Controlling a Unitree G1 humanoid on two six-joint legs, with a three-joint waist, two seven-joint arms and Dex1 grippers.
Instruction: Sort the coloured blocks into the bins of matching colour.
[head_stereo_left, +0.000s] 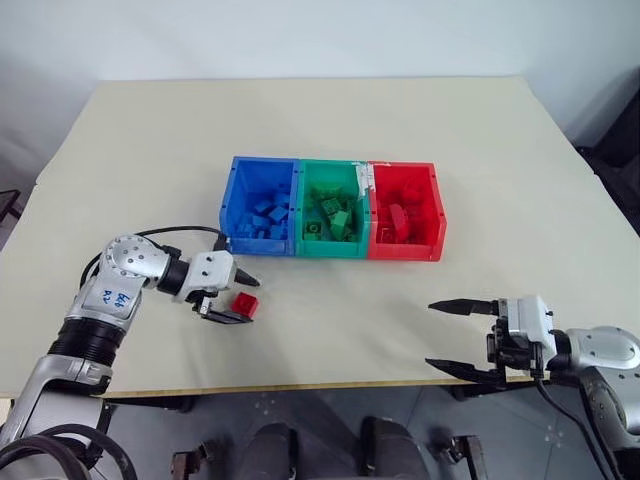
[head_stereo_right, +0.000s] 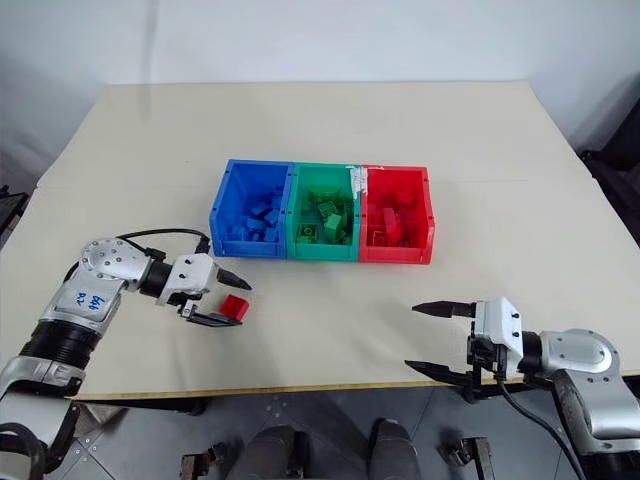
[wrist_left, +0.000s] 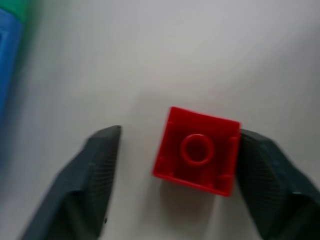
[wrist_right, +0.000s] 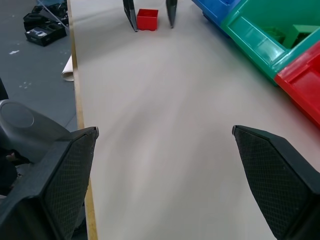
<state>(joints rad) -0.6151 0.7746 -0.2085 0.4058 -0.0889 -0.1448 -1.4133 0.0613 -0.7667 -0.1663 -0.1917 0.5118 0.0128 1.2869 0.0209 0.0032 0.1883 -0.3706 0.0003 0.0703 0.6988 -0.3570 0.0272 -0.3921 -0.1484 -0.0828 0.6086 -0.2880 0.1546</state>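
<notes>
**Red block between the left fingers, bins partly filled at mid-table**

From the head views we see the table (head_stereo_left: 420, 140) with three joined bins at its middle: the blue bin (head_stereo_left: 232, 205), the green bin (head_stereo_left: 305, 200) and the red bin (head_stereo_left: 437, 215), each holding blocks of its own colour. In front of the blue bin, out on the bare tabletop, lies a single red block (head_stereo_left: 245, 304). The left gripper (head_stereo_left: 236, 298) sits around it, one finger above and one below in this view.

The left wrist view gives what the head views cannot: the block lies with its hollow underside up, a round tube at its centre. One finger (wrist_left: 272, 185) touches its edge, while the other finger (wrist_left: 85, 185) stands off with a strip of table between it and the block. So the jaws are apart, not clamped on the block.

The right gripper (head_stereo_left: 462, 338) hangs near the table's front edge, well apart from the bins, its jaws spread wide with nothing between them. Its wrist view looks across the table to the block and the left fingers, and takes in dark gear on the floor (wrist_right: 35, 60) beyond the table edge.

A white label with blue handwriting is stuck on the left forearm (head_stereo_left: 108, 297); we cannot read it.
</notes>
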